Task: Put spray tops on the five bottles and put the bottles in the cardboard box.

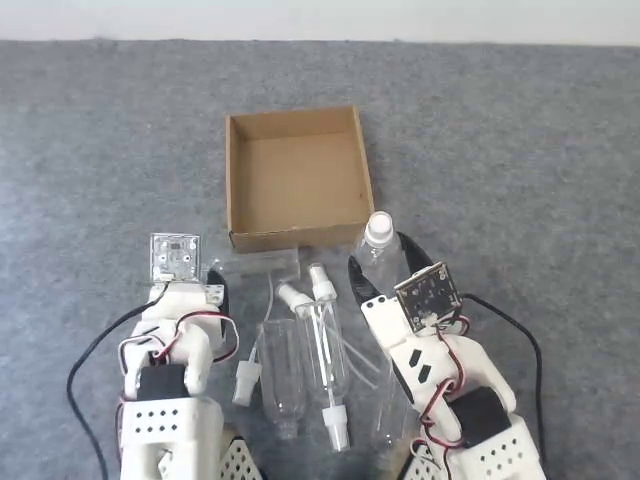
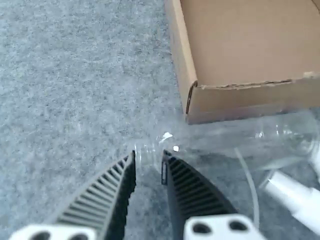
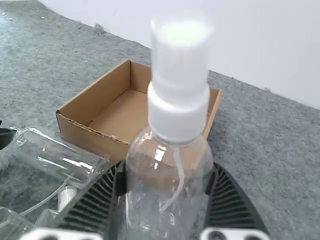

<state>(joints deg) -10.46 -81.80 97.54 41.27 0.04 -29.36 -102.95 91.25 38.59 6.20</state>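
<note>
right wrist view: right gripper (image 3: 166,175) pinches capped bottle (image 3: 167,145); left gripper (image 2: 148,160) slightly spread at lying bottle (image 2: 240,137) neck.

On my right wrist camera, the capped bottle (image 3: 167,192) is cut off below the shoulder by the frame edge, its spray top (image 3: 179,85) blurred. My left wrist camera crops the cardboard box (image 2: 250,100) and a lying bottle (image 2: 240,137).
</note>
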